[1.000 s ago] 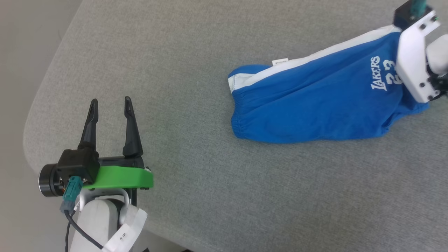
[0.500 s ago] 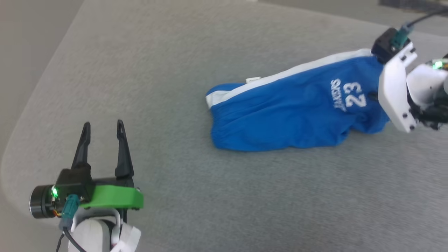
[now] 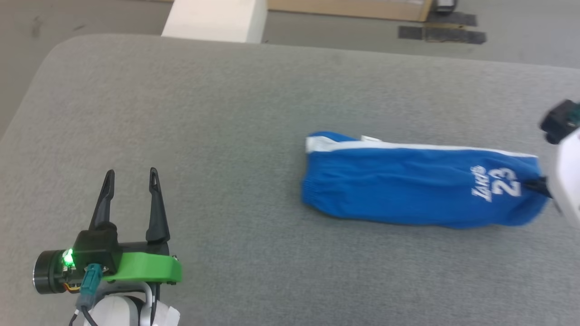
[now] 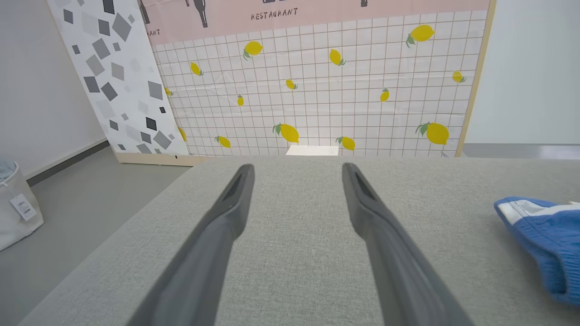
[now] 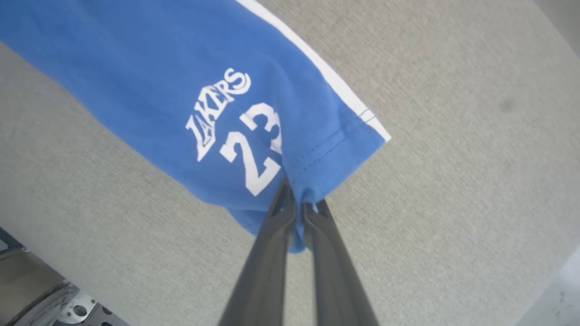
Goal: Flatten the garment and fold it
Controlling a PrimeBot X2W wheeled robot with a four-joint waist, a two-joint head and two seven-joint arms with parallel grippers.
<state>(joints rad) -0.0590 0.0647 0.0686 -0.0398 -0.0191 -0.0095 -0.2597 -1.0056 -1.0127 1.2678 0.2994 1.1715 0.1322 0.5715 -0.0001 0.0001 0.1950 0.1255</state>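
Left jaws hover wide apart and empty above the near left of the grey desk (image 3: 226, 113). Right jaws pinch the hem of the garment (image 3: 408, 190) beside its "23", at the desk's right. Since a second ago the garment has been lifted at its right end and swung straighter across the desk

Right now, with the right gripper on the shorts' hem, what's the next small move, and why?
Probably bring the open left gripper to the waistband: the right gripper pinches the hem, the shorts lie bunched narrow, and that end lies free.
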